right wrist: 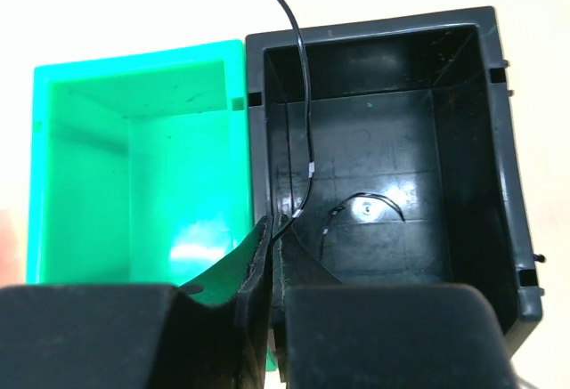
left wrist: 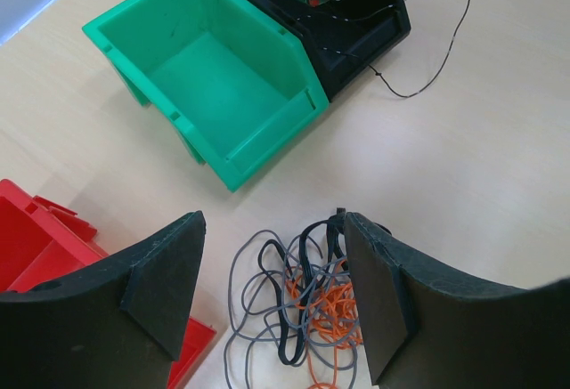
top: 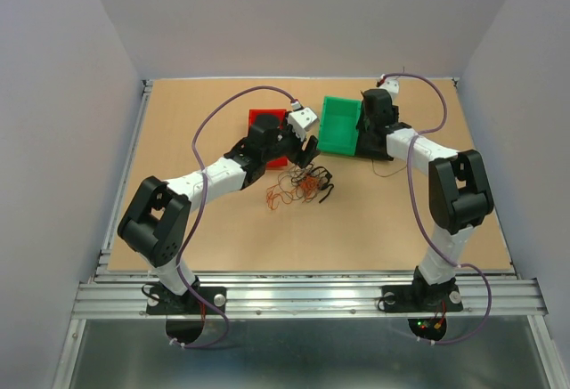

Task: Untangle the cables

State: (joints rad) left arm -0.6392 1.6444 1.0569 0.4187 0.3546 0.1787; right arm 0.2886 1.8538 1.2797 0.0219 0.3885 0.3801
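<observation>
Well, the cables [left wrist: 303,309] under the left tool [left wrist: 272,287] look light and floppy; pinch one outer loop. That tool's apart; right tool [right wrist: 270,264] is clamped on a black wire [right wrist: 305,140].

Fingers [right wrist: 254,275] pinching black wire [right wrist: 305,95] over black bin [right wrist: 367,29]; green bin [right wrist: 134,56] alongside.

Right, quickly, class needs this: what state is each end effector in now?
Left end effector: open, empty, over the cable bunch.
Right end effector: closed on a thin black wire, over the black bin.
</observation>
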